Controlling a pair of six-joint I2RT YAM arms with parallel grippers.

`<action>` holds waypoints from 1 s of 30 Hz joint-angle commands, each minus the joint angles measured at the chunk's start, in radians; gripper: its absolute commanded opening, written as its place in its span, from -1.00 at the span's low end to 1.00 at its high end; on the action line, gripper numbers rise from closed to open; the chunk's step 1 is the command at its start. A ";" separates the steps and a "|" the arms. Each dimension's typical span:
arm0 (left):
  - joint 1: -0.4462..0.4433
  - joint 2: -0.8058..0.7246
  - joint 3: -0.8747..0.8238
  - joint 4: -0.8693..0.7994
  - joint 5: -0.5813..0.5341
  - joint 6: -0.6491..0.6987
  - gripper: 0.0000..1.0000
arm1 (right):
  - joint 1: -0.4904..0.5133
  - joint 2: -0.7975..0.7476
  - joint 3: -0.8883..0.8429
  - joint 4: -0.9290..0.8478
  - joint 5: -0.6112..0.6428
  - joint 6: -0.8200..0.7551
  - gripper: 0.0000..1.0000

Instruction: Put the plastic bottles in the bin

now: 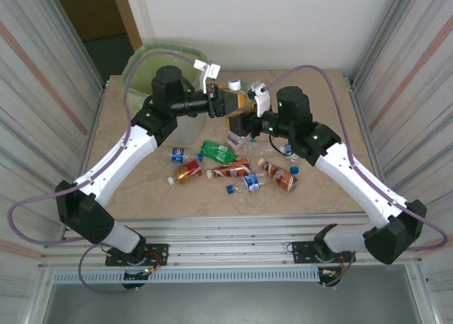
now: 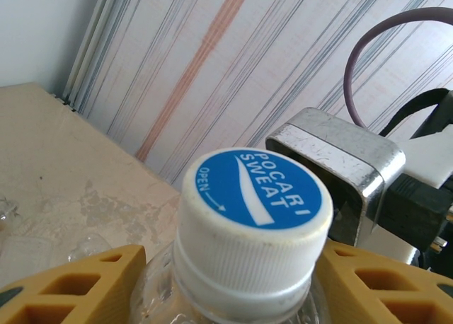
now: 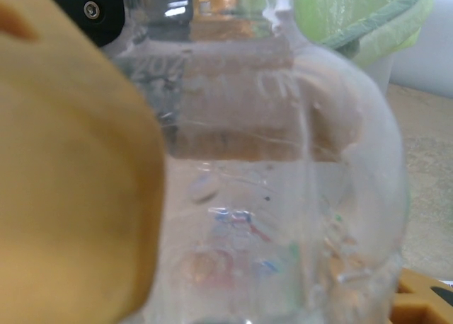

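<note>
One bottle (image 2: 241, 299), cap (image 2: 256, 197): POCARI SWEAT, OPEN

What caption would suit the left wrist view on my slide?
Clear bottle with a blue-topped white cap between the left gripper's yellow jaws, striped wall behind.

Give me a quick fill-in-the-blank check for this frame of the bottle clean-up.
1. The white-and-blue screw cap between the left hand's yellow fingers reads POCARI ___.
2. The translucent whitish plastic bin is lined with a light ___ bag.
3. In the top view, that bin stands at the beige table's far ___ corner.
Missing words: SWEAT; green; left.
</note>
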 commanded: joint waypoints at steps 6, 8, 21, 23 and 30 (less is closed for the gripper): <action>0.004 -0.021 0.023 0.032 -0.021 -0.008 -0.86 | 0.015 -0.012 0.022 -0.007 0.031 -0.028 0.78; 0.017 -0.025 0.038 0.009 -0.031 0.010 -0.87 | 0.016 -0.025 0.013 -0.016 0.054 -0.028 0.88; 0.192 -0.005 0.310 -0.282 -0.206 0.276 -0.91 | 0.015 -0.196 -0.117 -0.044 0.326 -0.009 0.95; 0.221 0.022 0.373 -0.335 -0.260 0.327 -0.91 | 0.014 -0.215 -0.133 -0.056 0.380 0.000 0.95; 0.318 0.147 0.560 -0.509 -0.428 0.453 -0.91 | 0.009 -0.236 -0.172 -0.096 0.521 0.046 0.95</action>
